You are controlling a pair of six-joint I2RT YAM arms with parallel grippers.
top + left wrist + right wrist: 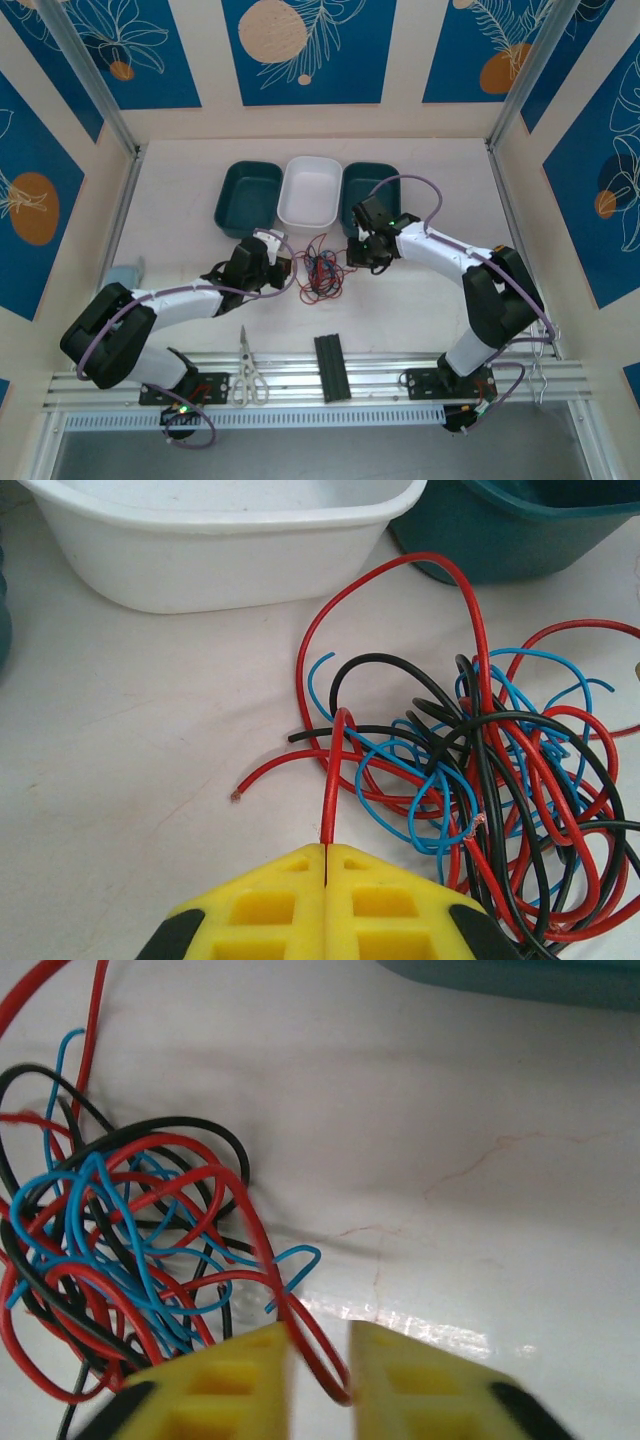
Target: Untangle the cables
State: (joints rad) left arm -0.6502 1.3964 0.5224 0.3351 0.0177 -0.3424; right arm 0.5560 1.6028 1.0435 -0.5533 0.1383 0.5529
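The cables (320,270) lie as a tangled heap of thin red, black and blue wires on the white table, in front of the white tray. My left gripper (285,268) is at the heap's left side. In the left wrist view its yellow fingers (326,848) are shut on one red cable (335,770) that arches up into the heap (500,770). My right gripper (352,258) is at the heap's right side. In the right wrist view its jaws (320,1345) stand apart, with a red cable loop (325,1360) between them, and the heap (120,1240) lies to the left.
At the back stand a teal tray (247,197), a white tray (309,190) and another teal tray (368,190). Scissors (244,370) and a black block (331,367) lie on the front rail. The white tray's wall (230,540) is close behind the heap.
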